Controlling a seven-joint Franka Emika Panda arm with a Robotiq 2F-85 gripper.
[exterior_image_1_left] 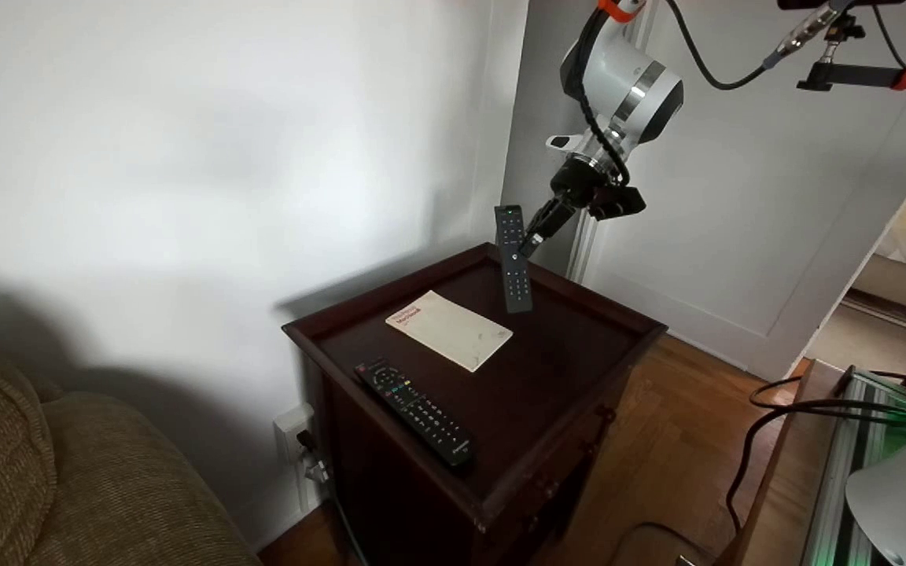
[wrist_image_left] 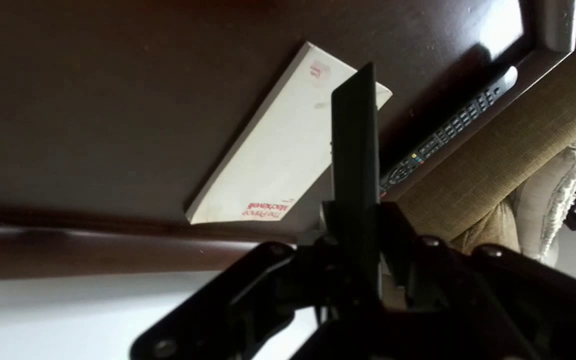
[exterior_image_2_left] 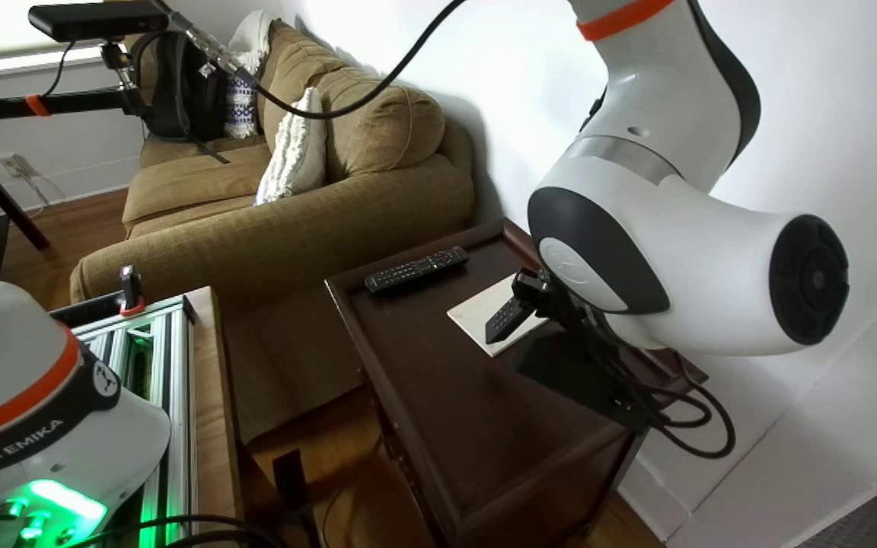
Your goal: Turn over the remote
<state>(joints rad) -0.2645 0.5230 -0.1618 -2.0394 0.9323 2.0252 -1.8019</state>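
Observation:
The slim dark remote [exterior_image_1_left: 514, 271] is held up off the dark wooden table, standing steeply on a tilt. Its button face shows in an exterior view, and its lower part also shows in an exterior view [exterior_image_2_left: 508, 320]. In the wrist view the remote [wrist_image_left: 354, 135] points away from the jaws, showing a plain dark narrow side. My gripper [exterior_image_1_left: 532, 243] is shut on the remote near its middle, with a finger on each side of it. The gripper also shows in an exterior view [exterior_image_2_left: 534, 289] and in the wrist view [wrist_image_left: 353, 220], where the jaws are very dark.
A pale booklet [exterior_image_1_left: 453, 332] lies on the table [exterior_image_1_left: 571, 346] near the held remote. A longer black remote [exterior_image_1_left: 415, 410] lies along the table edge by the sofa [exterior_image_2_left: 294, 221]. A white wall [exterior_image_1_left: 225, 196] stands behind the table, whose rim is raised.

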